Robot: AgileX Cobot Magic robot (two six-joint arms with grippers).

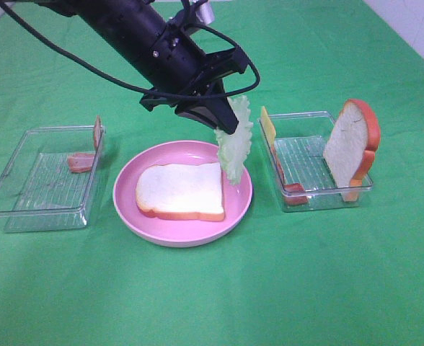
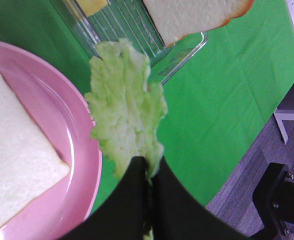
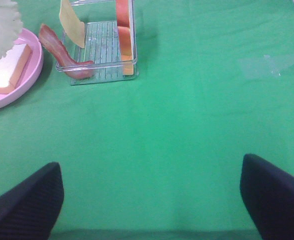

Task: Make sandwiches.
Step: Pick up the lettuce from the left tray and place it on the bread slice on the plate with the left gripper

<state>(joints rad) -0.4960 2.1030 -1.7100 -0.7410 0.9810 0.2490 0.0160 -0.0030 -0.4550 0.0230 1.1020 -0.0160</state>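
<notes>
We see the left tool (image 1: 225, 124) reaching in from the far left to the middle of the green-covered worktop (image 1: 212, 303). Its jaws are pinched tight on the upper end of the lettuce leaf (image 1: 235, 148). The leaf hangs straight down from the tool, over the right edge of the pink plate (image 1: 176, 232), with its lower end close to the plate. We cannot tell if the leaf touches it.

One bread slice (image 1: 179, 189) lies flat on the plate, just left of the hanging leaf.

To the right of the plate stands a clear tray (image 1: 324, 200). In it, a cheese slice (image 1: 268, 126) leans up against the left wall. A meat strip (image 1: 293, 193) sits at the near left corner. A second bread slice (image 1: 349, 148) stands on edge against the right wall.

To the left of the plate is another clear tray (image 1: 39, 209). It holds a flat meat piece (image 1: 81, 161) and an upright meat piece (image 1: 96, 132) by its right wall.

The right tool (image 3: 149, 165) shows in its own wrist view and at the lower right of the left one. Its jaws are spread wide with nothing between them, over bare green cloth, well apart from the right tray.
</notes>
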